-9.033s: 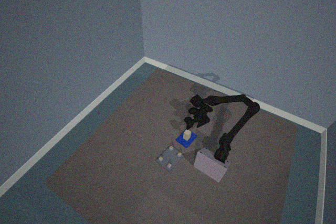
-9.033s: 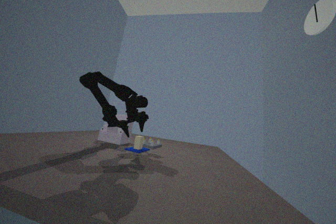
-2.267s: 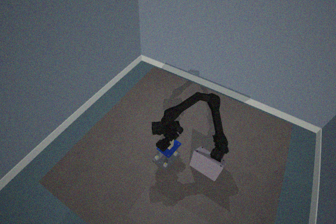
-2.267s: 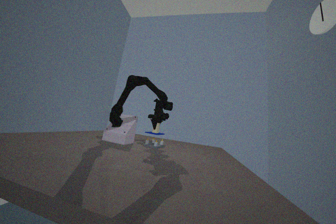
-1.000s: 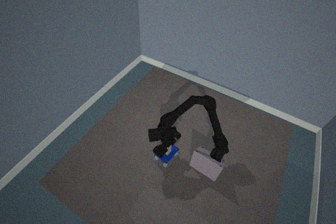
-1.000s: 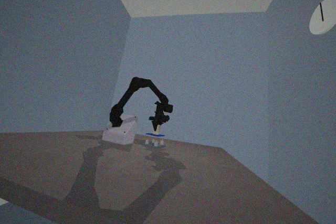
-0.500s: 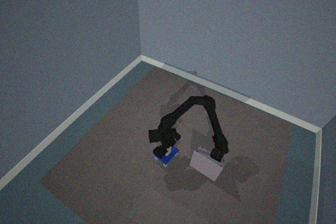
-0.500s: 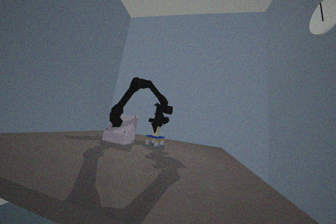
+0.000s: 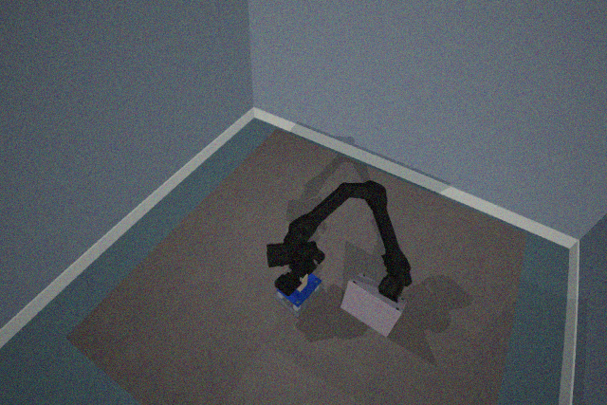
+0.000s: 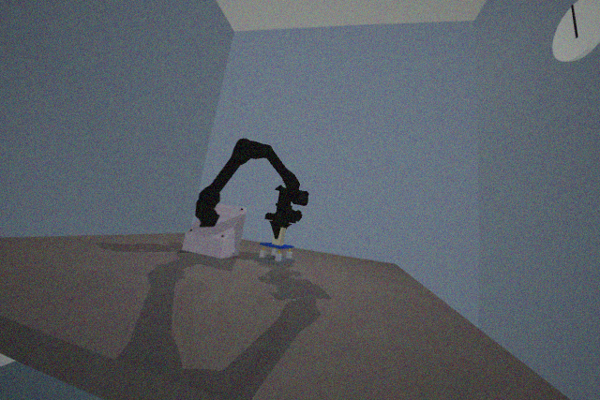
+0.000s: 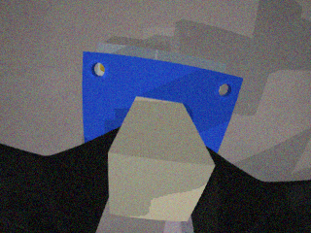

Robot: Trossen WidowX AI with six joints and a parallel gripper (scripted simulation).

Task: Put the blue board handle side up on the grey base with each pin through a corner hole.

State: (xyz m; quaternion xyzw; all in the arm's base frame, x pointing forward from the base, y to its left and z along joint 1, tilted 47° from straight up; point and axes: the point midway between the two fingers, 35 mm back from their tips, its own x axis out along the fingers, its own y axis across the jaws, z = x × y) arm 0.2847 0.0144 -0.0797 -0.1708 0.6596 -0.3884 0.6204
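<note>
The gripper [image 9: 296,285] [image 10: 278,234] [image 11: 155,135] is closed on the cream square handle [image 9: 303,283] [image 10: 281,236] [image 11: 160,186], its 2 fingers a bit under halfway apart, 1 on each side; the blue board [image 9: 307,291] [image 10: 287,246] [image 11: 157,80] is level or nearly so, handle up, over the grey base [image 9: 280,298] [image 10: 277,262] [image 11: 111,48]; both are well in from the edges of the counter [image 9: 220,267] [image 10: 387,328] [image 11: 44,87], nearer its left edge than its right edge in the top view.

No gold shows between the board and the posts [image 10: 278,257] in the exterior view; whether all 4 pins are in their holes, I cannot tell; in the wrist view, 1 corner hole [image 11: 99,69] shows white and gold, while the other visible hole [image 11: 224,89] shows a dull grey-brown; the arm [image 9: 328,207] [image 10: 226,173] rises from a pale block [image 9: 372,307] [image 10: 208,243], also in from the counter's edges.
</note>
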